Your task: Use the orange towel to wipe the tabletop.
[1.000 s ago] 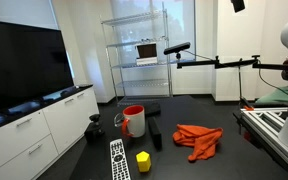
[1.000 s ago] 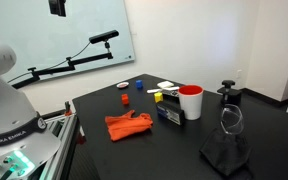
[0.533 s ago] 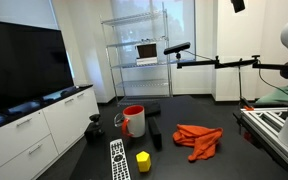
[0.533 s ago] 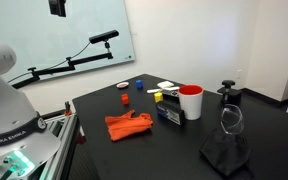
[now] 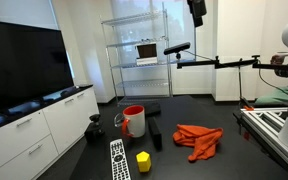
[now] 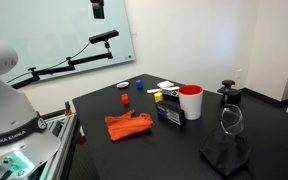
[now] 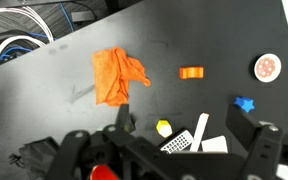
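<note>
The gripper point(image 5: 196, 10) has swung from the top right corner to the upper middle of the frame, high above the bench point(image 5: 179, 165). In the wrist view its fingers point(image 7: 121, 118) stand wide apart and empty. The orange towel point(image 7: 114, 76) lies crumpled left of centre, untouched. The approach looks begun, with descent and grasp ahead.

End effector point(image 5: 196, 10) cropped at top edge (jaws seemingly indistinct)

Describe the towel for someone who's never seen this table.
Find the black table in an exterior view, then the mug on it. The towel lies apart from the mug: a crumpled bright orange cloth, unlike the small hard orange block nearby.
</note>
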`<state>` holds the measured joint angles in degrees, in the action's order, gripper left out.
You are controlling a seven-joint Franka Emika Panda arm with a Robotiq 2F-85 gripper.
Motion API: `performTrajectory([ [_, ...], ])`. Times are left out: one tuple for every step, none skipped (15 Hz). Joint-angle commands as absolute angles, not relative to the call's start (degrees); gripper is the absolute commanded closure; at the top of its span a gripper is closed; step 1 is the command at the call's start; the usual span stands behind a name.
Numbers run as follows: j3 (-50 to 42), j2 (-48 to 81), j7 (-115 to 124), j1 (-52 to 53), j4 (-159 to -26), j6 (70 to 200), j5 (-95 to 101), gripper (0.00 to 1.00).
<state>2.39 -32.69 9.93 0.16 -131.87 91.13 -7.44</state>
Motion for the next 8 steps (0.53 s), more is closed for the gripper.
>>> performTrajectory([
  [2.0,-29.0,11.5,-0.4,-126.8,89.9,-9.8,0.00],
  [1.6,-30.6,10.9,-0.3,-127.2,88.9,-10.2,0.00],
  [2.4,-29.0,10.4,-0.4,-128.7,91.1,-8.5,0.00],
  [2.4,-29.0,10.4,-0.4,-128.7,90.9,-8.5,0.00],
  [2.4,-28.9,10.4,-0.4,-129.1,91.0,-8.5,0.00],
  [2.4,-28.9,10.4,-0.4,-129.5,91.1,-8.5,0.00],
  [2.4,-28.7,10.4,-0.4,-129.6,91.2,-8.5,0.00],
  [2.5,-28.5,10.4,-0.4,-129.6,91.3,-8.5,0.00],
])
